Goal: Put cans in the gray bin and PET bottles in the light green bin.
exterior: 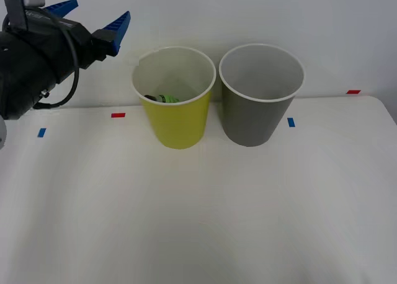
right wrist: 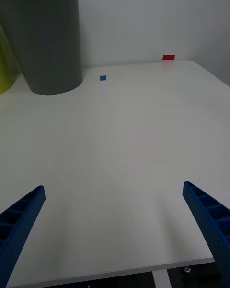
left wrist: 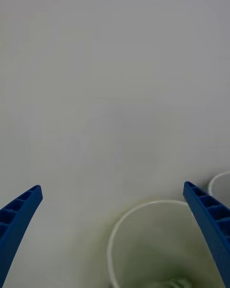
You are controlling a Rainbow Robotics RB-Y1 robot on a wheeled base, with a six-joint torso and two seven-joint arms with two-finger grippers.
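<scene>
- A plain white wall is backing the white table (exterior: 198, 222); small red and blue tape marks are dotting its far edge.
- The light green bin (exterior: 177, 119) and the gray bin (exterior: 257, 119) are standing upright side by side at the middle of the far edge, nearly touching, the green one on my left.
- The PET bottle (exterior: 166, 99) is lying down inside the light green bin, its green label and black cap peeking over the near rim. I judge that part of the sorting done; I am seeing no cans on the table.
- My left gripper (exterior: 93, 20) is hanging high over the far left corner, fingers spread and holding nothing, up and to the left of the green bin's mouth.
- My right gripper (right wrist: 115, 235) is waiting low over the near right part of the table, released and empty, looking toward the gray bin.
- To finish this step well, I am thinking the left arm should lift away clear of the rim so neither bin gets tipped.
</scene>
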